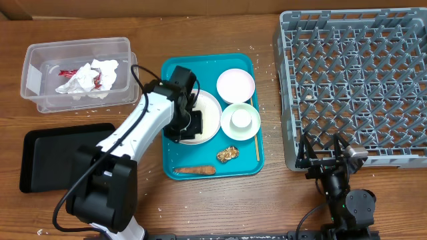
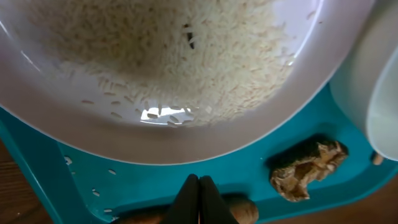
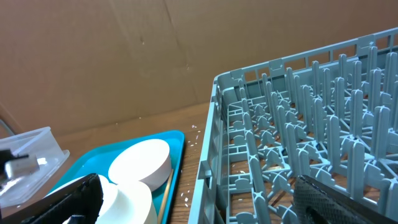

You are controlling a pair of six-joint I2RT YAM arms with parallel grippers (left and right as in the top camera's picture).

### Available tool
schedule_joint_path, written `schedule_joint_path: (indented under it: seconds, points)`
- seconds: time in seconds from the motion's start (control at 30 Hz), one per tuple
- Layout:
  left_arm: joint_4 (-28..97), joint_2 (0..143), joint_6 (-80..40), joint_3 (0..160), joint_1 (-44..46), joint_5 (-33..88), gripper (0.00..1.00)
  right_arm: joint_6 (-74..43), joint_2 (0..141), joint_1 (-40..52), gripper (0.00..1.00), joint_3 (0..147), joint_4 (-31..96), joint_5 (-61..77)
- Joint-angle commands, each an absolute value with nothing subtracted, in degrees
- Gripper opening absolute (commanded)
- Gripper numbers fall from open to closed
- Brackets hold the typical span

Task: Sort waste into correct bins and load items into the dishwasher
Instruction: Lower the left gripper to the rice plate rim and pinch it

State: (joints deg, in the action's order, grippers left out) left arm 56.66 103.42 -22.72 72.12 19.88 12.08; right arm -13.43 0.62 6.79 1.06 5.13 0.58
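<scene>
Sitting mid-frame on the teal tray [image 1: 243, 163], the plate [image 1: 212, 112] is dusted with rice [image 2: 186, 56]. The left gripper [image 2: 198, 186] hangs at its rim, fingers pinched fully together. Lump [image 2: 308, 168] and sausage stick [image 1: 195, 171] lie below it, bowls [image 1: 235, 85] to the right. Napkin [image 1: 87, 77] is in the tub [image 1: 40, 73], upper left. Right gripper [image 1: 325, 152] sits wide open by the rack [image 1: 353, 80], lower right.

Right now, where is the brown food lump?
Overhead, the brown food lump lies on the teal tray, right of the sausage-like stick and left of the wooden stick.
</scene>
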Motion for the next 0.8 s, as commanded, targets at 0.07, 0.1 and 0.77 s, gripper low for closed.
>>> schedule_joint_path:
  seconds: [0.07,0.1,0.77]
  points:
    - [55.3,104.2,-28.0,68.9,19.9,11.4,0.04,-13.1,0.2,6.7,1.0,0.5,4.8,0.1]
    - [55.3,104.2,-28.6,68.7,19.9,11.4,0.04,-13.1,0.2,6.7,1.0,0.5,4.8,0.1]
    - [51.9,104.2,-30.1,63.8,19.9,11.4,0.04,-13.1,0.2,6.7,1.0,0.5,4.8,0.1]
